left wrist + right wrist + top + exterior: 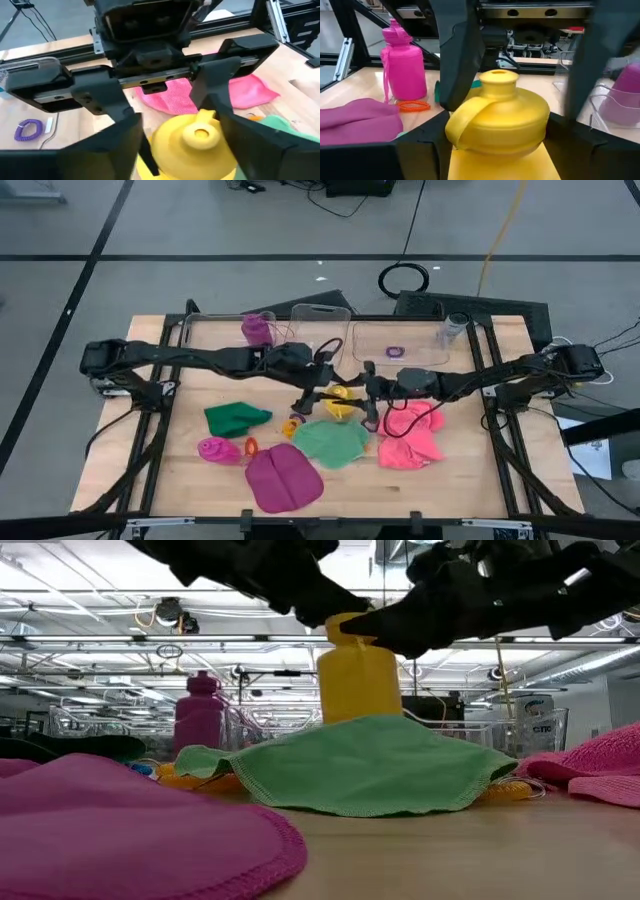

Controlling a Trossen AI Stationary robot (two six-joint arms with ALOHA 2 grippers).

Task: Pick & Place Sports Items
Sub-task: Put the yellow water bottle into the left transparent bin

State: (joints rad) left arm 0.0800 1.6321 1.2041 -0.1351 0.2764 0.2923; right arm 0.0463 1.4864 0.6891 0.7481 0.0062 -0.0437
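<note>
Standing upright between both pairs of dark fingers, the yellow bottle [496,117] sits at the middle of the table, its cap level with the fingertips. In the right wrist view the right gripper [505,125] has a finger on each side of the bottle's shoulder, close against it; whether they press it I cannot tell. In the left wrist view the left gripper [182,135] has its fingers spread to either side of the cap, a narrow gap showing on the left side only.

The bottle is plain yellow with a rounded shoulder, a short neck and a strap looping off the cap. Its base is hidden in the low view behind the light green cloth [350,775] lying in front of it.

Beyond the fingers lie the pink cloth [200,95] and the magenta bottle [402,62].

Both arms reach in from opposite sides of the table and meet over the bottle, wrists angled down.
</note>
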